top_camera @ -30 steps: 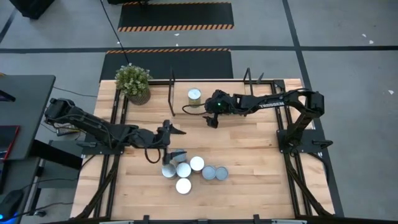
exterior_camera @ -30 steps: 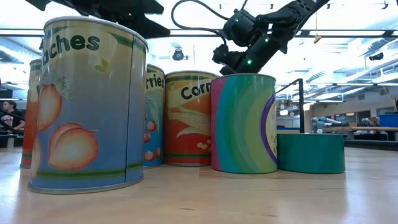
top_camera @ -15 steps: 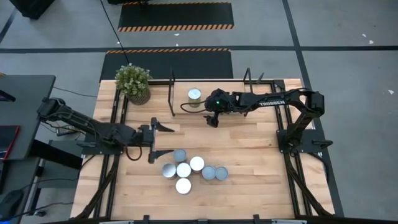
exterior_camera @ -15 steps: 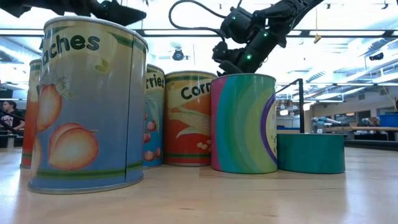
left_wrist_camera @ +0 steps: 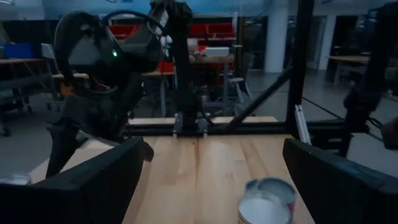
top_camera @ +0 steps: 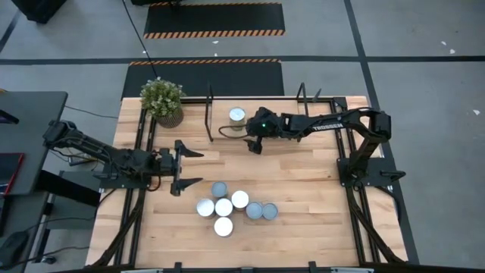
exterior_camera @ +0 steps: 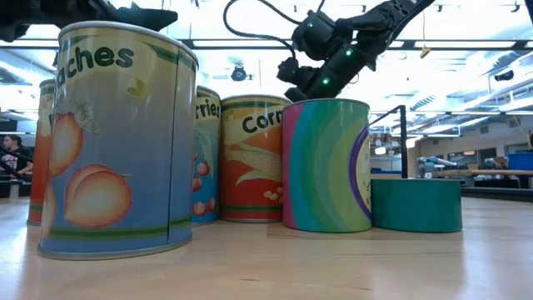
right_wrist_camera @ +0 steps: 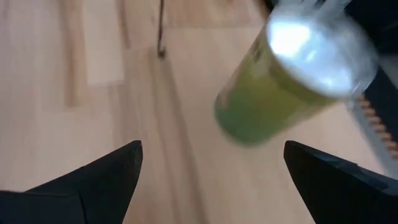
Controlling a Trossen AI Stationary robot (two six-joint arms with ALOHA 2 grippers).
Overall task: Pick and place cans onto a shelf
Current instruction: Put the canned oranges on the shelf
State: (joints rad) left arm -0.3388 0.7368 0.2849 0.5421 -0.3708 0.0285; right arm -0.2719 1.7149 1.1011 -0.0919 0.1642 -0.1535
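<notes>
Several cans (top_camera: 231, 207) with pale round tops stand in a cluster near the table's middle front; the low view shows them close up (exterior_camera: 117, 137). One green can (top_camera: 237, 115) stands upright on the shelf (top_camera: 273, 114) between its black end frames, and shows in the right wrist view (right_wrist_camera: 280, 93). My left gripper (top_camera: 198, 167) hangs open and level, left of the cluster, with a few can tops (left_wrist_camera: 264, 202) ahead of it. My right gripper (top_camera: 252, 145) is open and slants down toward the green can, a little short of it.
A potted plant (top_camera: 163, 100) stands at the far left corner of the table. Bare wood (top_camera: 303, 182) lies to the right of the cluster and between the cluster and the shelf. The shelf's black end frames (top_camera: 209, 114) rise at the far side.
My left gripper has drawn back from over the can cluster toward the table's left edge, staying open. One can at the cluster's far left, which lay under its fingers, now shows in full. The cans have not moved.
</notes>
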